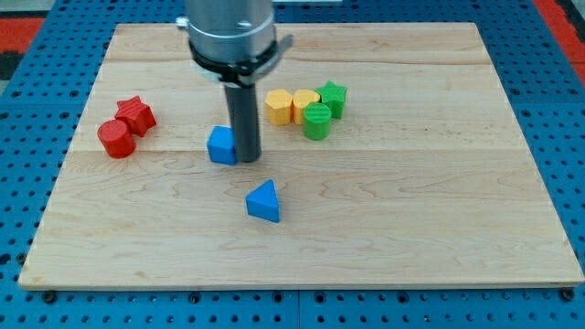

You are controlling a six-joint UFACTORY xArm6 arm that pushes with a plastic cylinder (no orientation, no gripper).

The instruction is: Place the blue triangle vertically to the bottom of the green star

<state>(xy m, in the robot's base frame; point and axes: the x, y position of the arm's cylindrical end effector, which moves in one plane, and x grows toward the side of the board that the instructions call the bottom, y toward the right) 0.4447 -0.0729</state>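
The blue triangle (263,202) lies flat on the board (439,219), below centre, apart from everything else. The green star (333,96) sits up and to the view's right of it, touching the green cylinder (317,121) and just beside two yellow blocks (291,106). My tip (248,159) rests on the wood above the triangle, touching or nearly touching the right side of the blue cube (221,145); I cannot tell which. There are no jaws here, only the rod, so nothing is held.

The triangle looks like a small, stiff, light block that should slide easily on smooth wood and may spin if pushed off-centre. There is nothing to grip; the contact should be on a flat face, near its middle. Its apex seems to point to the view's top, with the broad base toward the bottom, and it is about as tall as it is wide. Pushing from its left face would carry it rightward toward a spot below the star; the slanted side may let the tip slip off
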